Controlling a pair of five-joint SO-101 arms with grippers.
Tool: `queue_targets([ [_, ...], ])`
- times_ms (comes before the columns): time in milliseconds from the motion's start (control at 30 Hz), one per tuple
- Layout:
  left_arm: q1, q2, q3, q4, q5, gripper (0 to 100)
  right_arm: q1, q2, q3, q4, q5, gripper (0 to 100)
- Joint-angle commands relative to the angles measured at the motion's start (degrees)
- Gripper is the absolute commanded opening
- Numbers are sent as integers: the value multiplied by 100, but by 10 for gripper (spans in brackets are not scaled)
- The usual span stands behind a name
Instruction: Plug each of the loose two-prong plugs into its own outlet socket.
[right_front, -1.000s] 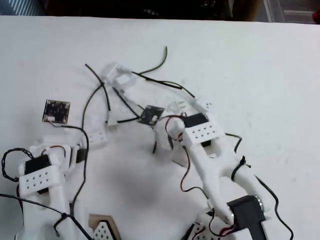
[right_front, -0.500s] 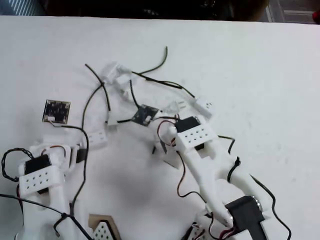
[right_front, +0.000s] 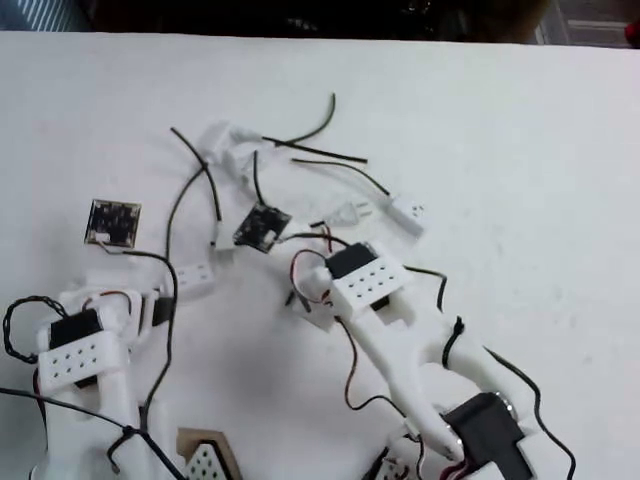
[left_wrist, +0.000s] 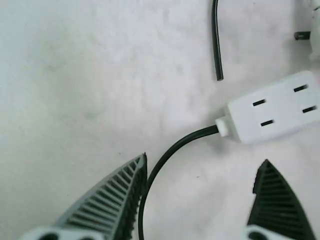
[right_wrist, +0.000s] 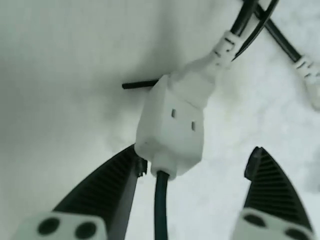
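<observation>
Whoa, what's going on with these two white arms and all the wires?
Two robot arms are working on plugs and sockets on a white table. The right end effector is open astride a white outlet socket that seems to have a plug already pushed into it. The left end effector is open above a second socket, its black cord between the fingers. A loose plug lies apart.

left arm (right_front: 85, 365) + right arm (right_front: 400, 335): white plastic shells, hole-grid plates (right_front: 368, 283) on the wrists | black servo blocks (right_front: 488, 428), red and black wires (right_front: 298, 270) looping off them | left gripper (left_wrist: 204, 162): one grey ribbed finger (left_wrist: 115, 200), one black | right gripper (right_wrist: 197, 150): both ribbed fingers (right_wrist: 107, 185) black, white bases
</observation>
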Motion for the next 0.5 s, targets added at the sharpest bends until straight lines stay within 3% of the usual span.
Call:
queue_targets([
  [0,-48,-101,-26,-105,-18,335,-40,330,-26,-312,-35,303],
  [167,-48,-101,-26,-105,-18,335,-13,699,-53,-567,-35,290],
  [300,-48,-101,-26,-105,-18,335,-57,549,-62,-567,35,197],
  [467,-48,-101,-26,-105,-18,335,-13,-66,-18,-514,738,63],
])
